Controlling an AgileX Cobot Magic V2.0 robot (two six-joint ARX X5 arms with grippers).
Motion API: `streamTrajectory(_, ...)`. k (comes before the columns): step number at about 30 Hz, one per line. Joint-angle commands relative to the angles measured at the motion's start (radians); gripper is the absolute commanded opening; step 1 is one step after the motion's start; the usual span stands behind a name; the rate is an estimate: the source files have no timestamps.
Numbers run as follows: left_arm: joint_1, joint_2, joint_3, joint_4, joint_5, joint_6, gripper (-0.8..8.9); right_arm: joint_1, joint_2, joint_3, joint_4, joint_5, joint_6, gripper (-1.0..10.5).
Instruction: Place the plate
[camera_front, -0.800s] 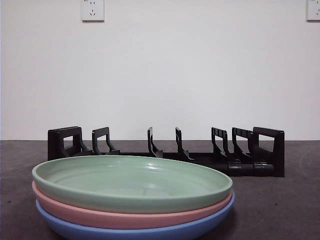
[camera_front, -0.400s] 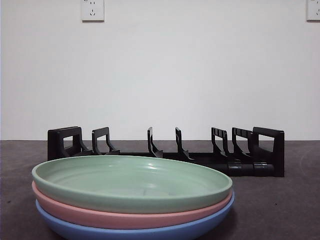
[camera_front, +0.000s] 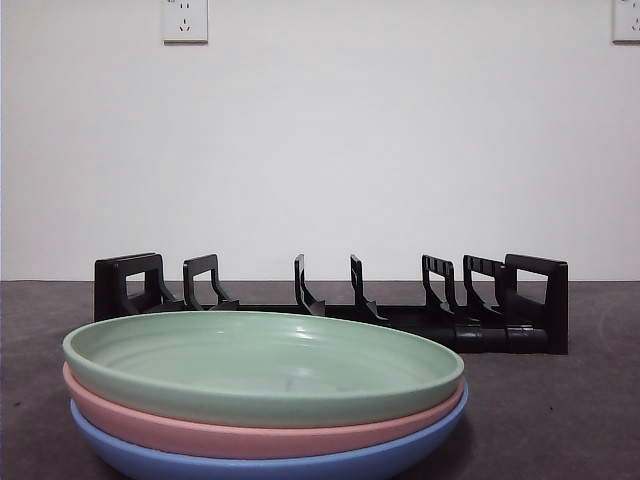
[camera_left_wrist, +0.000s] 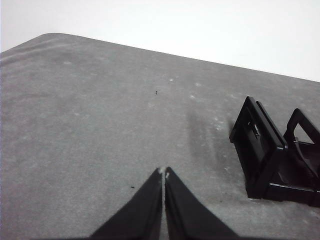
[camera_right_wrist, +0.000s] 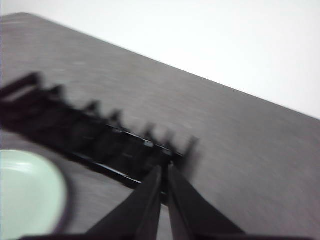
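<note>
Three plates sit stacked at the near edge of the table in the front view: a green plate (camera_front: 264, 365) on top, a pink plate (camera_front: 250, 430) under it and a blue plate (camera_front: 270, 462) at the bottom. The blue plate's underside is cut off by the lower border, so its footing on the table (camera_front: 560, 420) cannot be seen. Of the two lower plates only the rims show. All three are shallow, round and smooth, and the green one carries soft glossy highlights inside its bowl.

Behind the stack, toward the far edge, stands a black plastic rack (camera_front: 330, 300), long and low, with upright prongs between two squared end loops. Its slots hold nothing. The plates hide the middle of its base.

Neither arm appears in the front view. The left gripper (camera_left_wrist: 164, 171) hovers over bare, matte grey tabletop with its jaws pressed together, and one end loop of the rack lies near it off to one side. The right gripper (camera_right_wrist: 164, 167) has its jaws together as well. Its picture is smeared with blur, so the rack reads only as a dark toothed strip, and a pale green curve of the top plate shows at that picture's corner, mostly cut off.
</note>
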Motion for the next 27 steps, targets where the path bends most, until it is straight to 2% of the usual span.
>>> streamTrajectory(1, 0.002, -0.001, -0.019, 0.015, 0.002, -0.001, 0.07, -0.218, -0.068, -0.124, 0.053, -0.105, -0.017, 0.2)
streamTrajectory(6, 0.002, -0.001, -0.019, 0.016, 0.002, -0.001, 0.07, -0.624, -0.263, -0.457, 0.415, -0.435, -0.057, 0.2)
streamTrajectory(8, 0.002, -0.001, -0.019, 0.015, 0.002, -0.001, 0.07, -0.741, -0.323, -0.571, 0.566, -0.554, -0.072, 0.2)
streamTrajectory(10, 0.002, -0.001, -0.019, 0.016, 0.002, -0.001, 0.07, -0.838, -0.375, -0.662, 0.657, -0.628, -0.071, 0.2)
streamTrajectory(13, 0.002, -0.001, -0.019, 0.016, 0.002, -0.001, 0.07, -0.926, -0.439, -0.742, 0.668, -0.640, -0.068, 0.2)
streamTrajectory(16, 0.002, -0.001, -0.019, 0.015, 0.002, -0.001, 0.07, -0.969, -0.446, -0.787, 0.691, -0.647, -0.069, 0.2)
streamTrajectory(27, 0.002, -0.001, -0.019, 0.016, 0.002, -0.001, 0.07, -0.997, -0.446, -0.809, 0.697, -0.649, -0.066, 0.2)
